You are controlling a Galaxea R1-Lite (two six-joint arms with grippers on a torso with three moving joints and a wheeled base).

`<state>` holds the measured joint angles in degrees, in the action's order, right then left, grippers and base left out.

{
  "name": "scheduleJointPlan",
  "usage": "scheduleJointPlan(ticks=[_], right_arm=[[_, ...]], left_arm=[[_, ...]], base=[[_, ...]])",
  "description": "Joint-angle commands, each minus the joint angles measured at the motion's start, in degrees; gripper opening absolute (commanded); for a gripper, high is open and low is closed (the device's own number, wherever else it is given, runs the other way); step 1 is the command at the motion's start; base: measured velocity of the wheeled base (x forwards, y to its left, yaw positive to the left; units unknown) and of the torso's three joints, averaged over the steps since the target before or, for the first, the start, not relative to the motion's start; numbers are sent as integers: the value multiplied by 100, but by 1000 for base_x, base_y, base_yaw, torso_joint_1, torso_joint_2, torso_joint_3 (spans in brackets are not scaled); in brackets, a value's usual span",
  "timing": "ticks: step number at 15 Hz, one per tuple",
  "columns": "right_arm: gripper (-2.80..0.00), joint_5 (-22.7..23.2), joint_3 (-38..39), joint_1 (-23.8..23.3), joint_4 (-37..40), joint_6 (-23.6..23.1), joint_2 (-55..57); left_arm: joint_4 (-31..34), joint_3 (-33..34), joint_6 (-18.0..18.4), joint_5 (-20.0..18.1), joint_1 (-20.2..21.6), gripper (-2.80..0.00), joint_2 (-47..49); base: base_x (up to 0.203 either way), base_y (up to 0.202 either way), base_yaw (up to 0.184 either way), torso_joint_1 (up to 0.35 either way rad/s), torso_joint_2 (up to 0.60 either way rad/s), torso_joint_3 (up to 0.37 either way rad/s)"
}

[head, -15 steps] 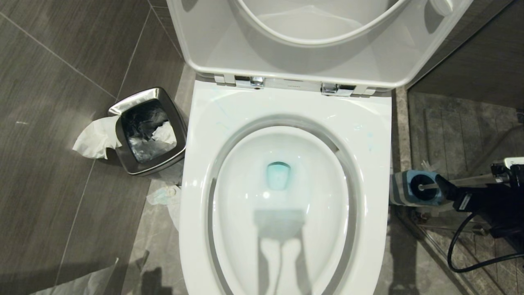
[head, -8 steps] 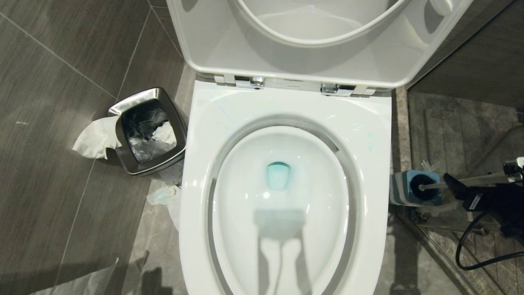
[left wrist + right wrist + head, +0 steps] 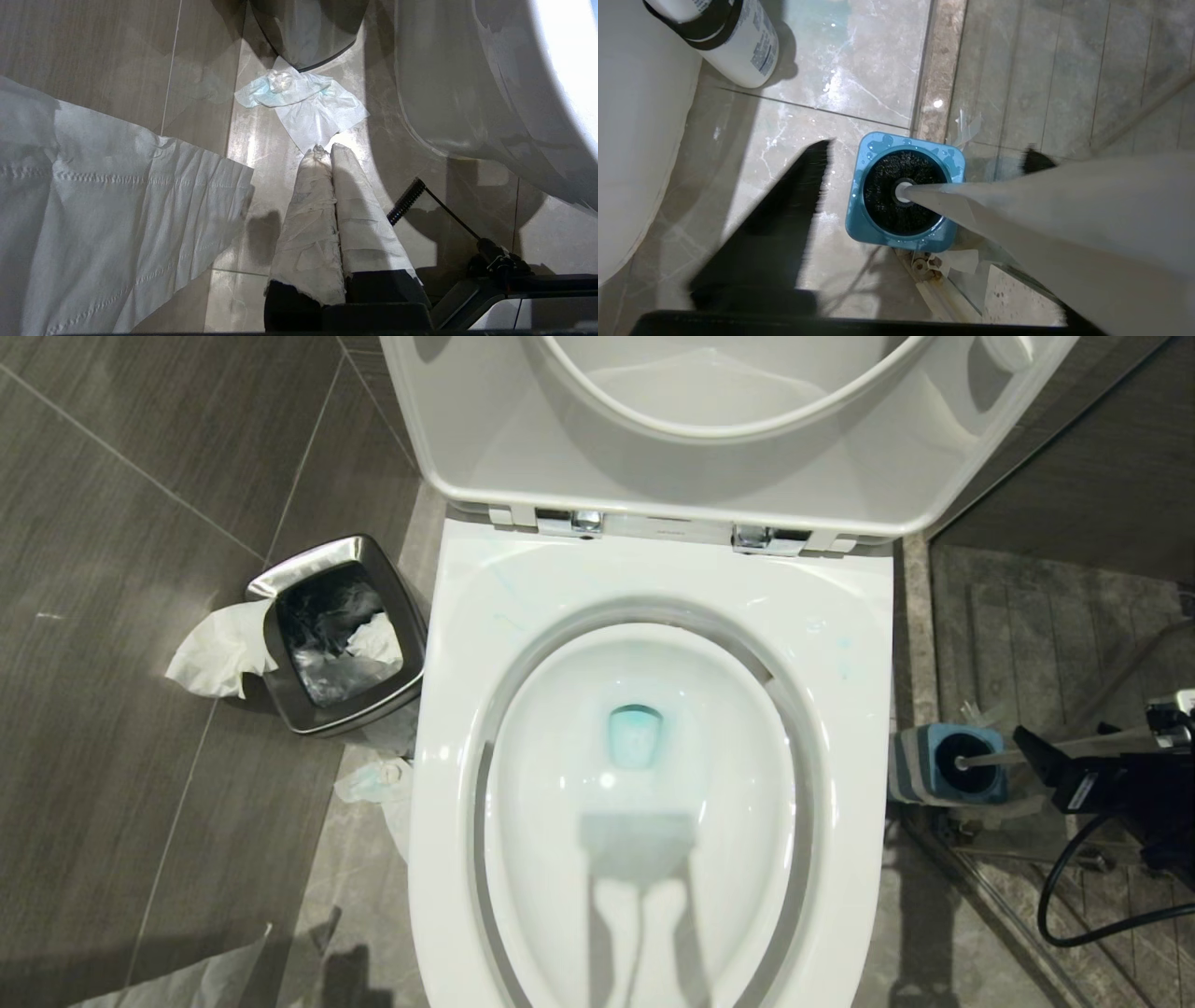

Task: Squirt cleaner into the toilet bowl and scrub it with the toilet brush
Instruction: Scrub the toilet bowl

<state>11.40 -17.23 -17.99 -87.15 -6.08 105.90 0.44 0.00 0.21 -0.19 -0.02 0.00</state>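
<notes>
Beside the toilet bowl (image 3: 653, 616), the right claw (image 3: 924, 158) stands open astride the toilet brush (image 3: 903, 191) handle, apparently not gripping; the left claw (image 3: 327, 151) is closed, empty.

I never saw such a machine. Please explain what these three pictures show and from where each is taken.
A two-armed robot is cleaning a toilet. The head camera looks down on the toilet bowl, whose water is tinted blue by cleaner; a steel waste bin with tissues stands to its left. Each wrist also carries a camera. The left gripper hangs over tissue paper on the floor, fingers shut, empty. The right gripper is at the toilet brush, which stands in its blue holder; its fingers are open either side of the handle, not gripping.
</notes>
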Motion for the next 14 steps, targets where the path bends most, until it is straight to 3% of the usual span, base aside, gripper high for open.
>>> scheduleJointPlan(ticks=[1,14], right_arm=[[-280,11,-26,-2,-51,-7,1],[-280,193,-13,5,-51,-31,-252]], left_arm=[[0,18,-3,1,2,-280,0],[-9,18,14,1,2,-280,0]], base=[[0,0,0,0,0,0],[0,0,0,0,0,0]])
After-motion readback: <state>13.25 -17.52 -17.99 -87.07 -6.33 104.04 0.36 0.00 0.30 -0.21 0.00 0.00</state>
